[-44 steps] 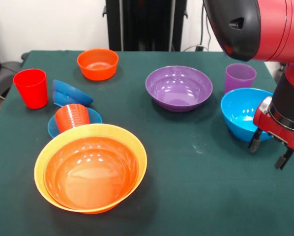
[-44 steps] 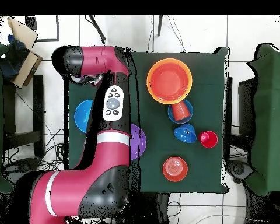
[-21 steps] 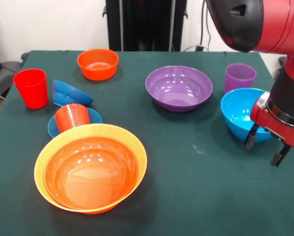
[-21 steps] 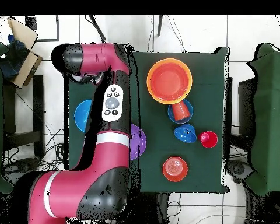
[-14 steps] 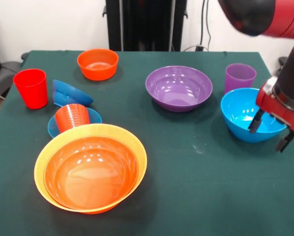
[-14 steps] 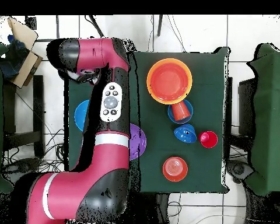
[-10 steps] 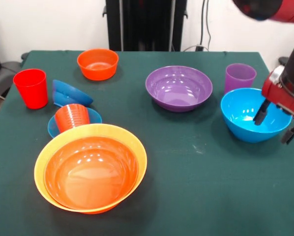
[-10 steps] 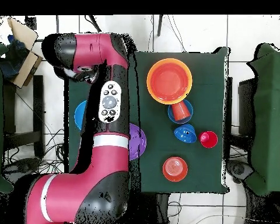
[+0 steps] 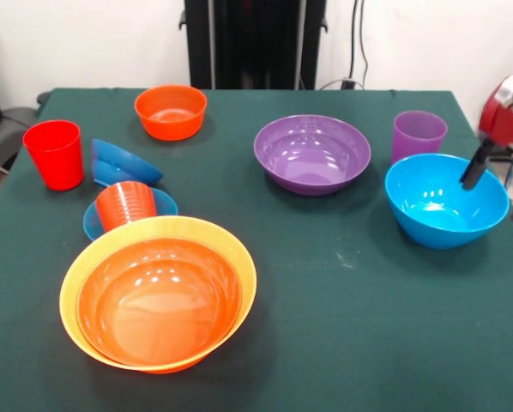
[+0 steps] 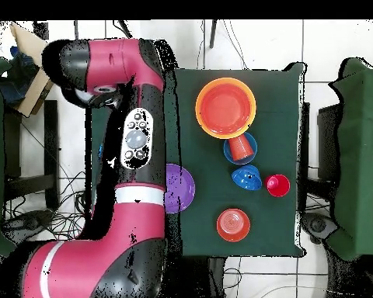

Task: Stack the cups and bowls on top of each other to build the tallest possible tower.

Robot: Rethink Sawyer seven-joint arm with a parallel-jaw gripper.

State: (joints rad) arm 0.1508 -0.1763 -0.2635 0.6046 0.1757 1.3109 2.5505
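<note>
My gripper [image 9: 499,189] is open at the right edge of the front view. One finger [image 9: 477,166] hangs over the right rim of the large light blue bowl [image 9: 437,202], the other outside it. A purple cup [image 9: 419,134] stands behind that bowl, with the large purple bowl [image 9: 312,153] to its left. The red-orange bowl [image 9: 158,296] sits nested in the yellow-orange bowl [image 9: 153,225]. Behind them an orange-red cup [image 9: 126,204] lies tilted in a small light blue bowl [image 9: 165,203]. A tipped dark blue bowl [image 9: 119,163], a red cup [image 9: 53,153] and a small orange bowl [image 9: 171,111] are further back.
In the overhead view the arm [image 10: 131,147] covers the table's left strip and hides the light blue bowl and the purple cup. The purple bowl [image 10: 183,188] shows half beside it. The green table [image 9: 351,326] has its right edge close to the gripper.
The gripper has moved from in front of the light blue bowl up and to the right, to the bowl's right rim. It stayed open. No bowl or cup has moved.
</note>
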